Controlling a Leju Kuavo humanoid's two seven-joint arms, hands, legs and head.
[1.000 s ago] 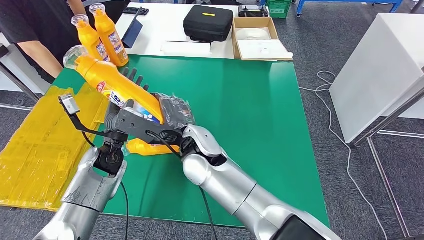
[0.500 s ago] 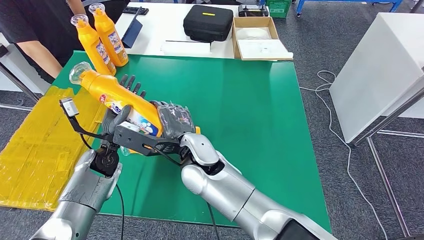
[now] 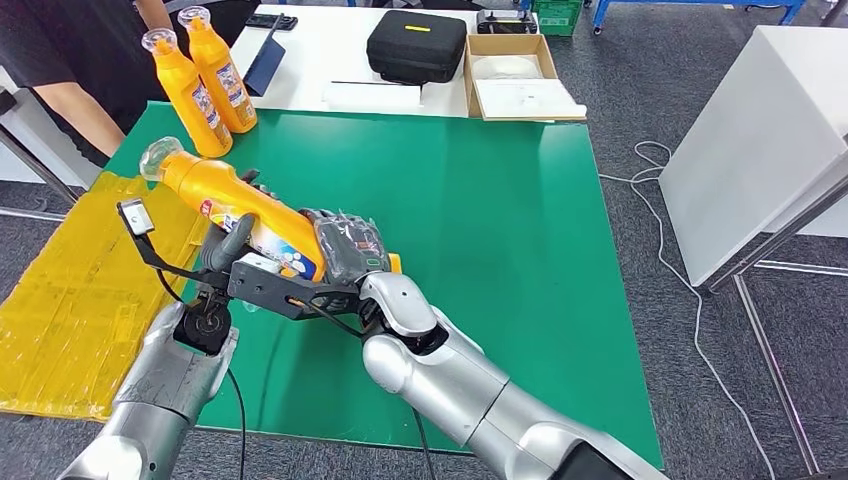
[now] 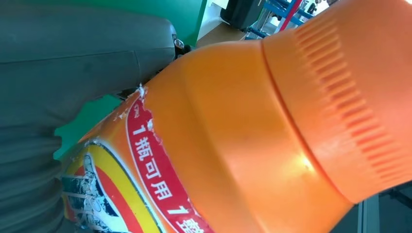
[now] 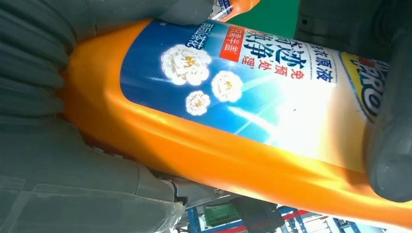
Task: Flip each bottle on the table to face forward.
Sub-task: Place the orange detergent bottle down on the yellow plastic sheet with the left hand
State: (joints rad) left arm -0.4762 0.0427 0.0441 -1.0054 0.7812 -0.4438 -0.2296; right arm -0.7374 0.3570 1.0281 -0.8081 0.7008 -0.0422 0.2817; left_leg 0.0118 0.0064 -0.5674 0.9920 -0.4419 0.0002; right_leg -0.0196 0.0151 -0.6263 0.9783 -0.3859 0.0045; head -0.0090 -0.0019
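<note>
Bottle (image 3: 240,208) tilted — both hands (image 3: 345,248) grip it; left hand (image 3: 232,250) seemingly half-hidden behind.

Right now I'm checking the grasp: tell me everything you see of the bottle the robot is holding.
The held bottle is glossy orange plastic with a clear cap, a ribbed orange collar and a blue flower-printed label torn at one edge. It is tilted, cap toward the far left, above the green table. The left hand and right hand both grip its body.
</note>
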